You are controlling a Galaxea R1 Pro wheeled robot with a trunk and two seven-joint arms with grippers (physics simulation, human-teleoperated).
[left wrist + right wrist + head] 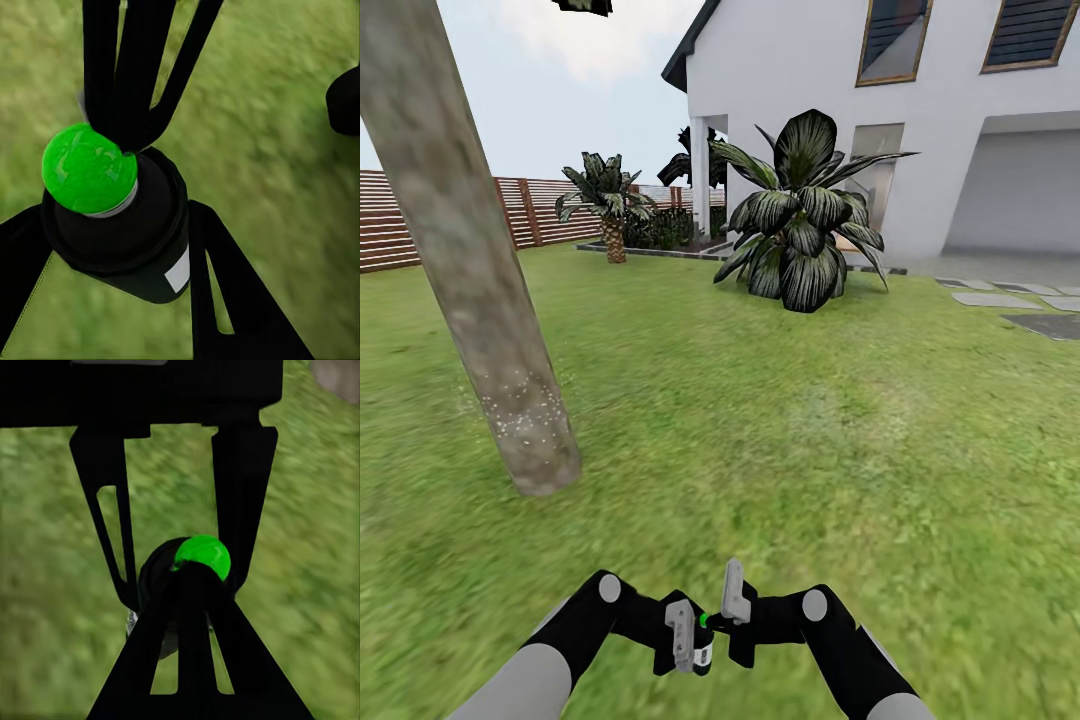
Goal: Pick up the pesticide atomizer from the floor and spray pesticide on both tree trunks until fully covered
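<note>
At the bottom centre of the head view we have the left gripper (682, 632) clenched on the pesticide atomizer (703, 650), its fingers (225, 292) bracketing the black body on either side. The right gripper (735, 600) meets it from the other side, its closed fingertips together on the green cap (88, 168), pressing it.

We judge the atomizer a small, rigid bottle, light enough for one arm, with a smooth round wall that could twist in the pads. The best hold is low on the black body, below the cap, leaving the green top free for pressing.

Outward, blurred lawn (810, 420) spreads all round. The tree trunk (470, 260) leans through the left of the frame, pale specks near its base. A broad-leaved bush (800, 215) and white house (920, 120) fill the upper right.
</note>
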